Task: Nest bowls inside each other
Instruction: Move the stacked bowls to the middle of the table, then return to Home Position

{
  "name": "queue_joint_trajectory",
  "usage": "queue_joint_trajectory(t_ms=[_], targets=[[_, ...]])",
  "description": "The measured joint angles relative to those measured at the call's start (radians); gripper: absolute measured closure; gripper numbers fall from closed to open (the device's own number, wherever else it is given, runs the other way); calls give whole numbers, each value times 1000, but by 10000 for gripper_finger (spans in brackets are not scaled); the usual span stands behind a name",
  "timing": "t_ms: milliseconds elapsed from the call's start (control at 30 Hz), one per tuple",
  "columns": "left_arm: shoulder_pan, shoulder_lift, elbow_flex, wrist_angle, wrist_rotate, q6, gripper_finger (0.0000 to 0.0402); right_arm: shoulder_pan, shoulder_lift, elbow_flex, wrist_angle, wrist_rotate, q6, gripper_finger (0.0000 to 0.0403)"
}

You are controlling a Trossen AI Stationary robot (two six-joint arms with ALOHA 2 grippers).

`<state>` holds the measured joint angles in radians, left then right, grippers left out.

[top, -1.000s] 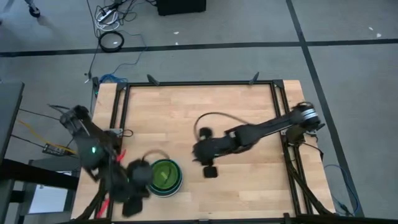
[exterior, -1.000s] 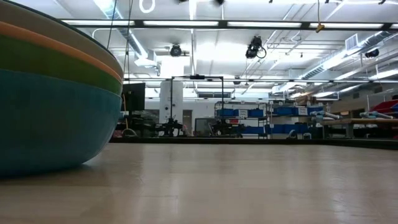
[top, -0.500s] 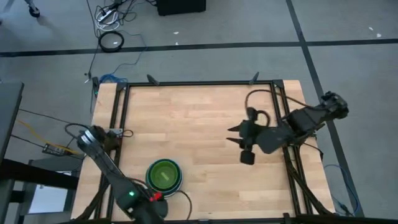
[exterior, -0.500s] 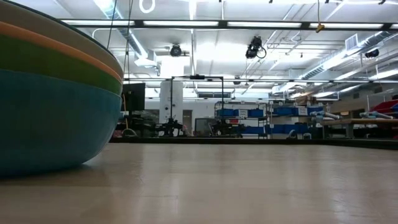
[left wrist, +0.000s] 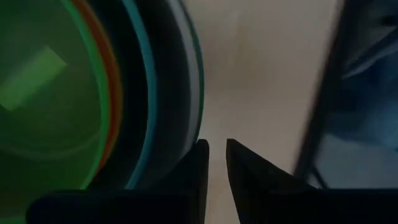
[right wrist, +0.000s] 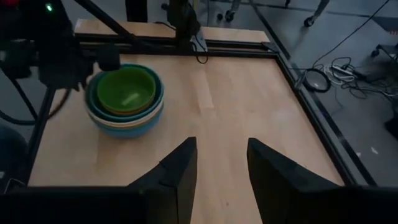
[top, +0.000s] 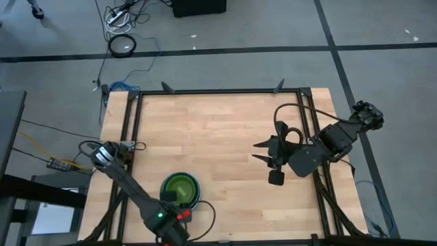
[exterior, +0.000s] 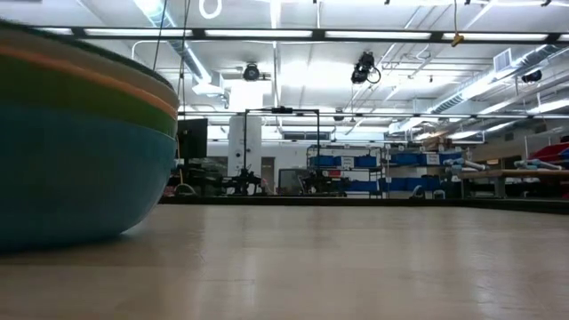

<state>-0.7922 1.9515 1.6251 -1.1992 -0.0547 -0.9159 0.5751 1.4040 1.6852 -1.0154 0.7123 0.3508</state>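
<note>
Left gripper: at the table's 7 o'clock edge, just beside the bowl stack on its near side. In the left wrist view the two dark fingers stand close together with a thin strip of tabletop between them; nothing pinched. One finger lies next to the stack's outer rim; contact cannot be told.
Right gripper: over the table's 3 o'clock side, well apart from the stack. In the right wrist view its fingers are spread, bare wood between them, holding nothing.
Bowls: one nested stack at about 6–7 o'clock on the table. Lime green bowl innermost on top; orange, cyan and grey-white rims ring it in the left wrist view; teal bowl outermost, resting on the wood in the low view.
Table: light wooden top in a dark metal frame; the stretch between the stack and the right gripper carries no other object.
Surroundings: cables and a dark coil on the grey floor at 11 o'clock beyond the table; a black box at 12 o'clock.
Obstructions: the left arm runs along the 8 o'clock side of the stack and crowds it there; the 3 o'clock side of the stack is open.
Background, low view: shelving and benches across the room.
</note>
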Motion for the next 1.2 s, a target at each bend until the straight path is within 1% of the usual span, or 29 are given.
queue_joint_trajectory(t_ms=[67, 200, 400, 533, 667, 800, 933, 1033, 1100, 1133, 1200], targets=[[7, 0, -42, 2, -20, 7, 335, 0, 0, 0, -1, 0, 0, 275], [50, 0, -110, -1, -112, 52, 335, -1, 0, 0, -1, 1, 0, 275], [168, -1, -171, -10, -266, 187, 335, -1, 0, -15, 2, 2, 14, 275], [268, -1, -185, -14, -348, 268, 335, -1, 1, -36, 2, 2, 34, 275], [363, -7, -185, -17, -455, 375, 335, -1, 1, -50, 3, 2, 47, 275], [439, -48, -166, 14, -474, 416, 335, -1, 1, -63, 2, 13, 82, 275], [448, -174, -92, 61, -488, 443, 335, -1, 1, -92, -25, 37, 78, 275], [429, -311, -36, 120, -558, 458, 335, -1, 1, -126, -8, 71, 39, 275], [403, -424, -8, 209, -626, 509, 335, -1, 2, -143, -1, 115, 38, 275], [387, -485, -2, 279, -664, 558, 335, 1, 1, -150, 15, 128, 11, 275], [358, -594, 1, 449, -695, 694, 335, 6, 1, -166, 70, 147, -87, 275]])
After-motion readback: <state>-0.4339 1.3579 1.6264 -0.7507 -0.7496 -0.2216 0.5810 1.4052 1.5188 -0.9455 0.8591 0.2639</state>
